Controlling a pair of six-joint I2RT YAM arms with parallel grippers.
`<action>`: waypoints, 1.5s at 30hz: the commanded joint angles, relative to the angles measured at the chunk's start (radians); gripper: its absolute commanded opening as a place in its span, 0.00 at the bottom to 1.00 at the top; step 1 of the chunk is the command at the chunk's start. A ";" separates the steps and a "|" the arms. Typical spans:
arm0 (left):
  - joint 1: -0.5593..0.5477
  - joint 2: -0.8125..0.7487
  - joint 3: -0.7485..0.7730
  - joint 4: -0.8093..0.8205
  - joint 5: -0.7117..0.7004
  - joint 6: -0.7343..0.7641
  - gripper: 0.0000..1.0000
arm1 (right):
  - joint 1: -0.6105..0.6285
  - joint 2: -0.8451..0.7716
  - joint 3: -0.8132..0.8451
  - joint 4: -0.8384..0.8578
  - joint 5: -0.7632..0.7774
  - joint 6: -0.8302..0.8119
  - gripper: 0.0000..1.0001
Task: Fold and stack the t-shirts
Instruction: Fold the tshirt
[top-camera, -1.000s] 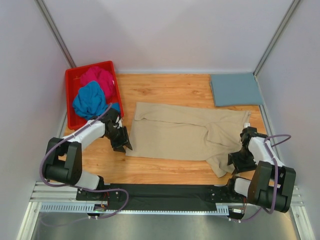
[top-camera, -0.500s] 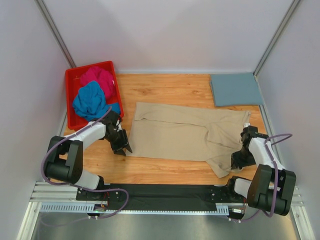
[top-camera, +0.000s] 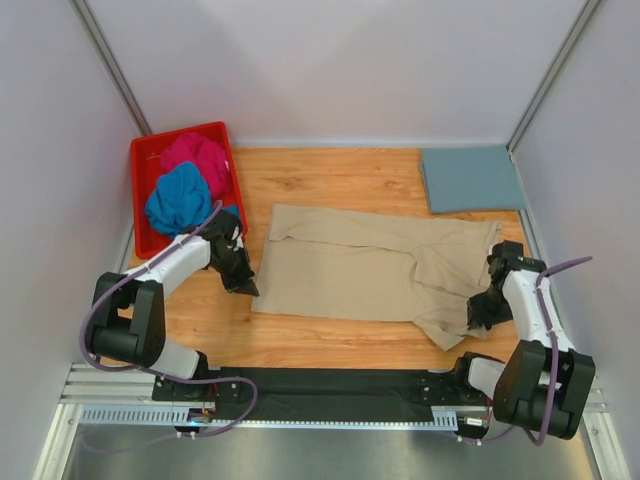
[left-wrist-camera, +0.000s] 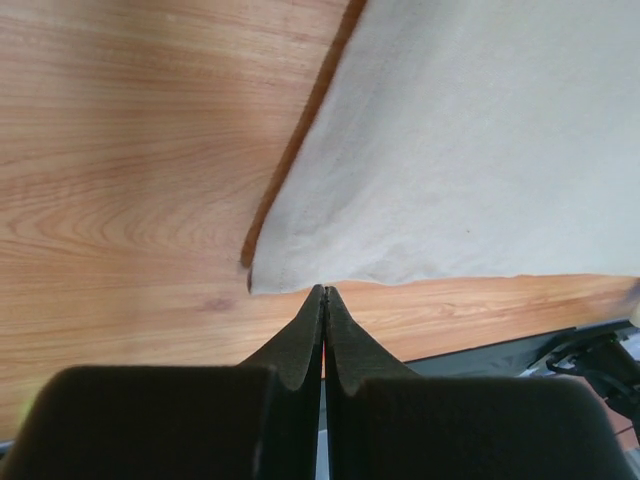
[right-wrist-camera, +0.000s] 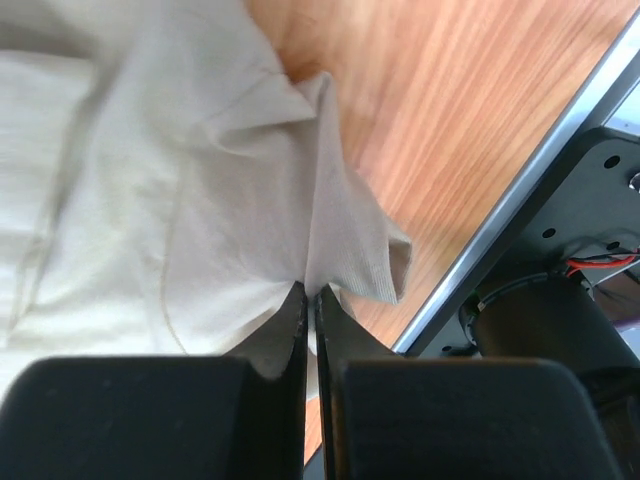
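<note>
A beige t-shirt (top-camera: 360, 265) lies spread flat on the wooden table, with a rumpled sleeve at its near right. My left gripper (top-camera: 245, 285) is shut at the shirt's near left corner. In the left wrist view its tips (left-wrist-camera: 323, 290) meet right at the hem of the beige t-shirt (left-wrist-camera: 450, 150), and I cannot tell whether any cloth is nipped. My right gripper (top-camera: 481, 309) is shut on the rumpled sleeve. The beige cloth (right-wrist-camera: 150, 180) runs pinched between the tips of that gripper (right-wrist-camera: 310, 292). A folded grey-blue t-shirt (top-camera: 472, 178) lies at the back right.
A red bin (top-camera: 136, 165) at the back left holds a magenta t-shirt (top-camera: 195, 155) and a bright blue t-shirt (top-camera: 180, 200). A black strip and metal rail (top-camera: 330, 385) run along the near edge. Grey walls close in both sides.
Both grippers have shut, the right one first, on the sleeve, then the left one at the shirt's near left corner. The right arm has drawn up and away from the table edge with the cloth; the left gripper has hardly moved.
</note>
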 joint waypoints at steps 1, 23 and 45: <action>-0.001 -0.039 0.057 -0.031 -0.011 0.001 0.00 | 0.003 -0.005 0.119 -0.041 0.027 -0.062 0.00; -0.001 -0.040 -0.106 0.023 0.006 -0.051 0.42 | 0.030 0.018 0.092 -0.001 -0.065 -0.033 0.00; -0.001 -0.001 0.083 -0.025 -0.034 -0.052 0.00 | 0.031 0.027 0.166 -0.056 -0.007 -0.119 0.00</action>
